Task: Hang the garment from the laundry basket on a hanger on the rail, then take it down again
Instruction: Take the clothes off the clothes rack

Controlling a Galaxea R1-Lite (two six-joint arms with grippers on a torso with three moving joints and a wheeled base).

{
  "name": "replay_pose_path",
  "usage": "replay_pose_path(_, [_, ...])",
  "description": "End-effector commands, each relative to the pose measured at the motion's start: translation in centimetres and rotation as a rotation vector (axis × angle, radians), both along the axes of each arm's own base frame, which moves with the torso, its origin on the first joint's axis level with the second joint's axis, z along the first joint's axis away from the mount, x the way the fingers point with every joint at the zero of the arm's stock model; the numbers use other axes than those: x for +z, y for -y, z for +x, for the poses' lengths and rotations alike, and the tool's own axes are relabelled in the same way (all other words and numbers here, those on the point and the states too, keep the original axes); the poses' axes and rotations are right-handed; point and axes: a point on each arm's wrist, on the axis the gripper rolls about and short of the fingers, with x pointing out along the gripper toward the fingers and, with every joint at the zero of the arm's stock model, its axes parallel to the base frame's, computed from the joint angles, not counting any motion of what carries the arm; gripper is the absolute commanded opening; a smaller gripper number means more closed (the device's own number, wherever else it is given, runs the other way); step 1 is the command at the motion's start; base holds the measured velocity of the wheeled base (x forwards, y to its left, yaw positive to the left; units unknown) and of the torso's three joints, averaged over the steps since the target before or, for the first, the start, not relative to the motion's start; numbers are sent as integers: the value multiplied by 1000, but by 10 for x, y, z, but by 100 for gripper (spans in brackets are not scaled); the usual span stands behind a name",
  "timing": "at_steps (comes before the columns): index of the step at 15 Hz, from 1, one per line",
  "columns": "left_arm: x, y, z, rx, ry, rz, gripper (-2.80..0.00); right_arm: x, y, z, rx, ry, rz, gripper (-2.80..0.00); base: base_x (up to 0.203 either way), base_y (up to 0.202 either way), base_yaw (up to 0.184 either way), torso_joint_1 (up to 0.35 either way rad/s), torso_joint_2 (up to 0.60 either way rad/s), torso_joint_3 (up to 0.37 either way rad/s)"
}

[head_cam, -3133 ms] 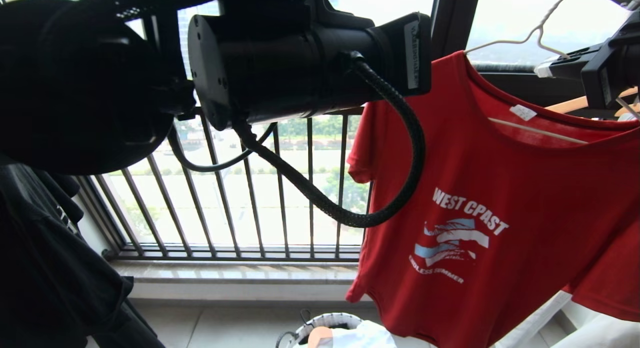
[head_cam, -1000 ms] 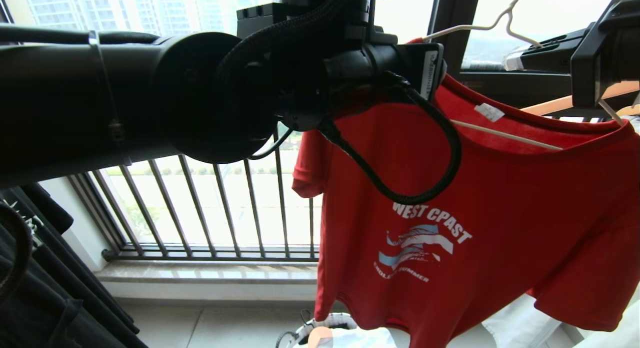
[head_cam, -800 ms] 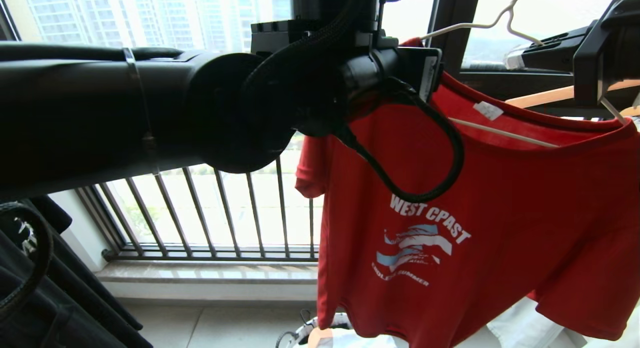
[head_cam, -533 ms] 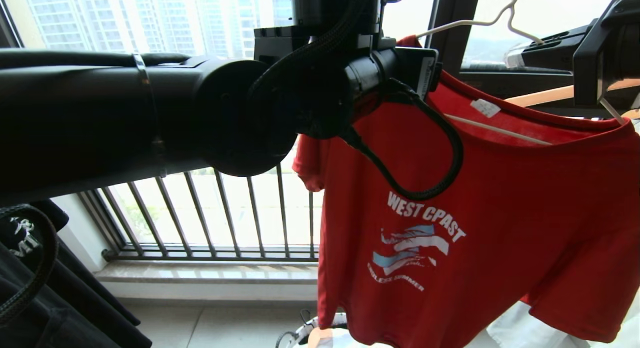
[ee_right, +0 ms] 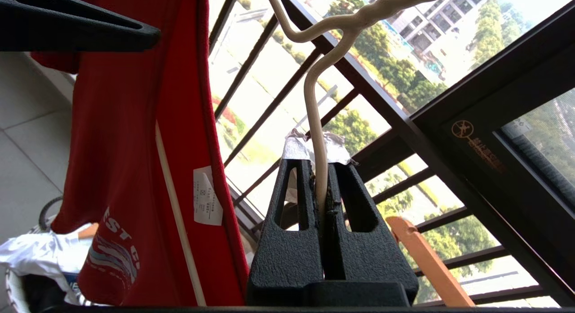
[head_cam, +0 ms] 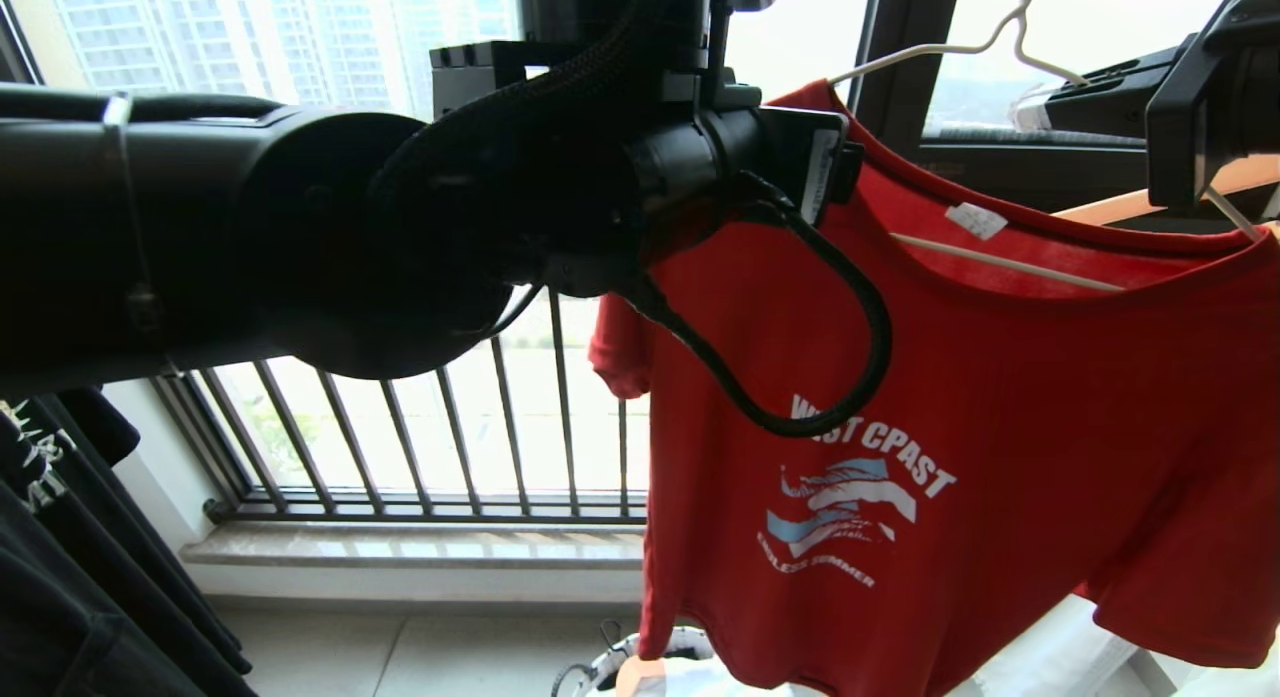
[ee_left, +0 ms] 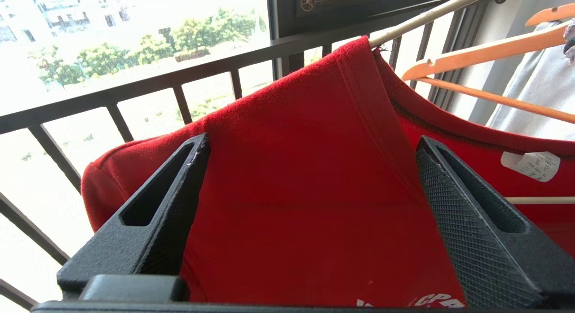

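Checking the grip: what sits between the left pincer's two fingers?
In the left wrist view, the red T-shirt's shoulder fills the gap between the open left pincer's fingers.

Daylight flooded in through the window, sky and towers blown out to glare, left arm reduced to a black backlit silhouette, garment evenly lit and sharp, wide-angle bending at the edges, distant trees soft.

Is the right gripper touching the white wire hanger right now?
Touching. The right wrist view shows the right gripper shut on the white wire hanger, one of its shoulders pinched between the two black fingers.
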Motion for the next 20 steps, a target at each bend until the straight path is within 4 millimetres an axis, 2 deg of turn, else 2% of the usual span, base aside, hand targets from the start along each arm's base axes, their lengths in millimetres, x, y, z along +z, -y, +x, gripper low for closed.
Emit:
replay_pose_path(1, [6,-7,-5,4,9,-12,0,0,-3,-1,7,1,-4,-280,0,0,0,0,0,0])
replay_pose_path(10, [0,-4,0,81,10,24,0,2,-6,-4,13,9,-4,-280,0,0,0,0,0,0])
replay_pose_path(20, [5,-5,1,85,23,11,0,3,-6,-7,16,13,-2,-280,0,0,0,0,0,0])
